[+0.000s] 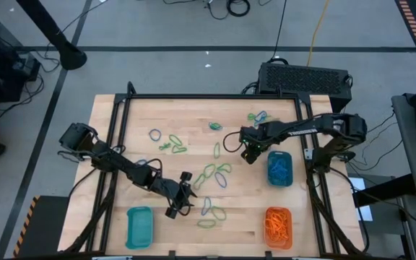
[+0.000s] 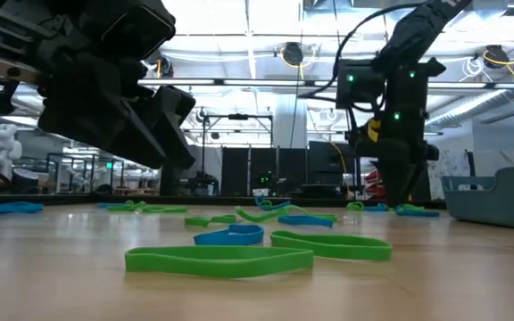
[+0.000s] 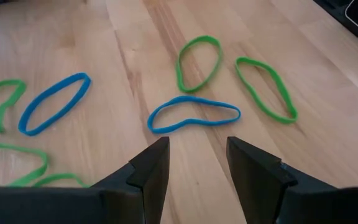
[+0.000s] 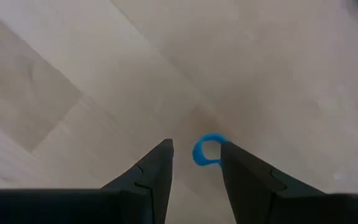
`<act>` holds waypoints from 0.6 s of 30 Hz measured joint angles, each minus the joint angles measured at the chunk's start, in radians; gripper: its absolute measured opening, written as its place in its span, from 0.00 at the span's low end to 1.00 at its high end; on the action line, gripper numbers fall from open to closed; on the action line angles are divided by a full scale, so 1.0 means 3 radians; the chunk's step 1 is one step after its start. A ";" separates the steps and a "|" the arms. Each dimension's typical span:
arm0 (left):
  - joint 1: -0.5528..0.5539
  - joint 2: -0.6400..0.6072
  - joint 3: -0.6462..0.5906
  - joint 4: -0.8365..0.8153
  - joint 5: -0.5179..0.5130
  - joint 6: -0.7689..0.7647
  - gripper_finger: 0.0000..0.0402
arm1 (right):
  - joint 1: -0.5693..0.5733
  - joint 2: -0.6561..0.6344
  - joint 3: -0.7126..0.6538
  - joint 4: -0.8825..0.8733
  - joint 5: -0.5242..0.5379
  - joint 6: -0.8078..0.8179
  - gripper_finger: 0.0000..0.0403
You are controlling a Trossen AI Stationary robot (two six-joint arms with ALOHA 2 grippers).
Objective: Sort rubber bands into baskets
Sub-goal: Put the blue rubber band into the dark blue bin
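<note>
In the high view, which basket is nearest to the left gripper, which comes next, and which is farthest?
From the left gripper:
1. Empty teal basket, near the table's front-left corner.
2. Orange basket, front right, and teal basket with bands, right side: too close to call.

Green and blue rubber bands (image 1: 215,173) are scattered mid-table; baskets (image 1: 279,167) are set along the near and right edges.

arms: mine are dark, thin, with many joints
cables: black, running along them
fingers: two flat black wedges on each hand
</note>
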 joint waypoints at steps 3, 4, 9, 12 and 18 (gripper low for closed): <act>0.0000 0.0000 0.0000 -0.0014 0.0000 0.0001 0.42 | -0.0015 0.0121 0.0001 -0.0009 0.0000 -0.0014 0.32; 0.0001 0.0000 0.0000 -0.0015 -0.0001 0.0003 0.42 | -0.0022 0.0160 0.0003 -0.0015 -0.0001 -0.0024 0.32; 0.0000 -0.0266 -0.0003 -0.0343 -0.0190 0.0048 0.42 | -0.0060 0.0273 0.0020 -0.0046 0.0001 -0.0138 0.25; 0.0008 -0.0623 -0.0003 -0.0777 -0.0672 0.0127 0.42 | -0.0053 0.0247 0.0019 -0.0042 0.0021 -0.0202 0.14; 0.0053 -0.1326 -0.0118 -0.0816 -0.1266 0.0479 0.42 | -0.0071 0.0046 -0.0011 -0.0176 0.0193 -0.0221 0.02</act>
